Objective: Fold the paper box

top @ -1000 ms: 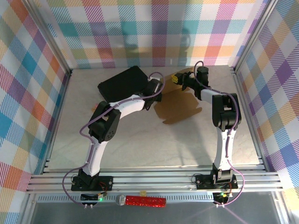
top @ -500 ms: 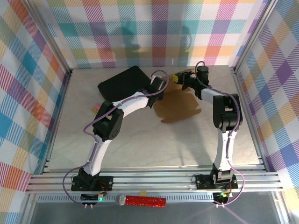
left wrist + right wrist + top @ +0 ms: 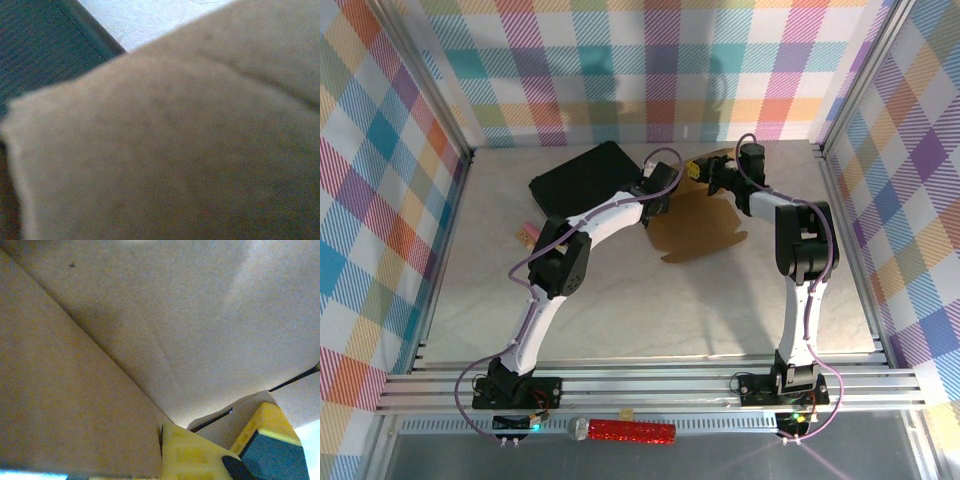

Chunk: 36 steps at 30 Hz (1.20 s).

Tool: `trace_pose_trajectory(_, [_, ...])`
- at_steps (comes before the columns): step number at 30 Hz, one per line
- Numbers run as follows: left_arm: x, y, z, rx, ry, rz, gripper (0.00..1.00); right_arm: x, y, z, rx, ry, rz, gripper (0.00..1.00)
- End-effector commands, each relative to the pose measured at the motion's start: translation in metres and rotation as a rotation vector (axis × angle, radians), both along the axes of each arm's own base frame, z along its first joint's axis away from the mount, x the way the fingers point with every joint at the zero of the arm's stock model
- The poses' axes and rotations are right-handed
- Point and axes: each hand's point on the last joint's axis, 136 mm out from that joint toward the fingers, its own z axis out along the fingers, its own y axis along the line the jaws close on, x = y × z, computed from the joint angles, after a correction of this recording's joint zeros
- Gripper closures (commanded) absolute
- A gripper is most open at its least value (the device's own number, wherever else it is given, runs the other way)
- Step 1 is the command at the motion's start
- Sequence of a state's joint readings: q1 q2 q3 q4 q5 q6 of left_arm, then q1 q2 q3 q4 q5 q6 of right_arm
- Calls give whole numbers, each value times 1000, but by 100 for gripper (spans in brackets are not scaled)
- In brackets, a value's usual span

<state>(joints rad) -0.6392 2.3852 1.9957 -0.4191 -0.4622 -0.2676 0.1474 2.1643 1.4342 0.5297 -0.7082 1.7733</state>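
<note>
The paper box [image 3: 700,228] is a brown cardboard sheet with flaps, lying partly raised at the back middle of the table. My right gripper [image 3: 705,170] is at its far edge, and the yellow fingers [image 3: 192,455] are shut on a flap of the paper box [image 3: 150,315]. My left gripper [image 3: 655,200] is at the sheet's left edge, beside the black case [image 3: 582,180]. In the left wrist view blurred cardboard [image 3: 175,150] lies right against the camera and hides the fingers. What they touch cannot be made out.
The black case [image 3: 40,45] lies just left of the box, at the back left. A small tan piece [image 3: 527,233] sits on the table [image 3: 620,300] to the left. Aluminium rails and plaid walls close in the table. A red glittery stick [image 3: 630,431] rests on the front rail.
My left arm has stretched further back and right along the box's left edge. The box has shifted slightly to the left. The right gripper has stayed in place.
</note>
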Motion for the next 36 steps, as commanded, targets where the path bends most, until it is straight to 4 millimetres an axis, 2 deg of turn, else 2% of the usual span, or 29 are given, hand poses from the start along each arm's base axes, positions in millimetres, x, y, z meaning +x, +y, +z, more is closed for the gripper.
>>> trace_pose_trajectory(1, [-9, 32, -53, 98, 139, 33, 100, -48, 33, -5, 61, 144, 196, 100])
trace_pose_trajectory(10, [-19, 55, -57, 185, 190, 106, 100, -50, 27, -2, 31, 168, 145, 100])
trace_pose_trajectory(14, [-22, 56, -51, 189, 191, 117, 100, -53, 25, 0, 18, 189, 126, 100])
trace_pose_trajectory(17, [-24, 50, -42, 168, 180, 90, 100, -57, 22, 8, -10, 198, 116, 100])
trace_pose_trajectory(21, [-33, 45, -25, 135, 207, 42, 100, -59, 13, 34, -69, 125, 95, 57])
trace_pose_trajectory(22, [-37, 44, -21, 123, 212, 28, 100, -59, 9, 45, -96, 86, 86, 49])
trace_pose_trajectory(24, [-46, 43, -17, 86, 247, -6, 100, -59, 0, 65, -149, 20, 71, 38])
trace_pose_trajectory(27, [-59, 40, -11, 31, 314, -69, 100, -62, -20, 99, -234, -95, 34, 33])
trace_pose_trajectory(30, [-74, 39, -4, -54, 400, -118, 100, -73, -47, 131, -424, -233, 19, 32])
trace_pose_trajectory(34, [-91, 31, 19, -231, 474, -196, 100, -96, -82, 151, -647, -331, 6, 31])
trace_pose_trajectory(36, [-100, 26, 28, -308, 514, -234, 100, -108, -97, 154, -739, -322, -8, 32])
